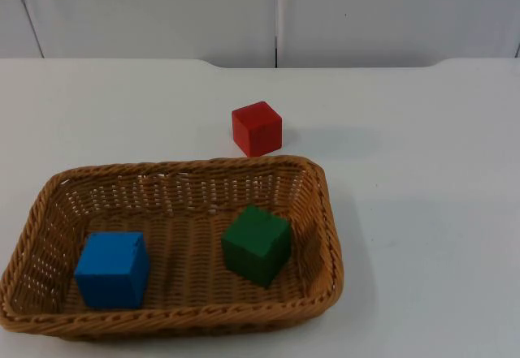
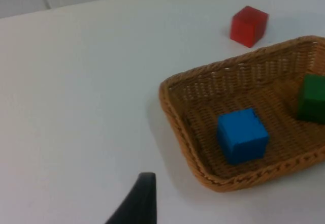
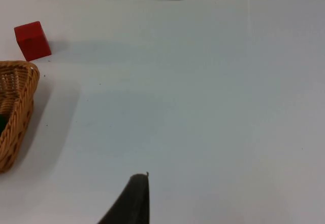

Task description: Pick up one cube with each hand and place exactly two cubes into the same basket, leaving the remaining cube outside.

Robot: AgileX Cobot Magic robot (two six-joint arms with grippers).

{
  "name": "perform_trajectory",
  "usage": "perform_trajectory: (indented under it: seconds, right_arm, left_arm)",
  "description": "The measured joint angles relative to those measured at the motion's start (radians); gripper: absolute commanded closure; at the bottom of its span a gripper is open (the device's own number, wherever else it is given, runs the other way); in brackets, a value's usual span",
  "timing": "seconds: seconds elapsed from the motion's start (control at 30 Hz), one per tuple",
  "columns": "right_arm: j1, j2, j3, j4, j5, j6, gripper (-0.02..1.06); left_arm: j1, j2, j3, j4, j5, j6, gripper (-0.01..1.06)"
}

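Blue wooden cube [image 1: 113, 269] and green wooden cube [image 1: 257, 244] sit inside brown woven wicker basket [image 1: 323, 212] on white tabletop [image 1: 431, 212]; red wooden cube [image 1: 257, 128] rests just beyond basket's far rim. Left pincer, right pincer: open or closed can't be told.

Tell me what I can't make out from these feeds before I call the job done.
- Left gripper: one black fingertip at the left wrist view's edge; can't tell if it's open or closed, the other fingertip is out of view.
- Right gripper: likewise one fingertip in the right wrist view.
- Green cube: cut off by the left wrist view's edge.
- Basket: mostly cut off in the right wrist view, its wall hiding what lies inside.
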Motion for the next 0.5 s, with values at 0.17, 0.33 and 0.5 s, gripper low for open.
perform_trajectory:
  seconds: [0.17,0.33,0.5]
  right_arm:
    - [0.000,0.000,0.000,0.000,0.000,0.000,-0.01]
    - [0.000,0.000,0.000,0.000,0.000,0.000,-0.01]
    - [0.000,0.000,0.000,0.000,0.000,0.000,-0.01]
  left_arm:
    - [0.100,0.000,0.000,0.000,0.000,0.000,0.00]
    - [0.190,0.000,0.000,0.000,0.000,0.000,0.00]
    - [0.245,0.000,0.000,0.000,0.000,0.000,0.00]
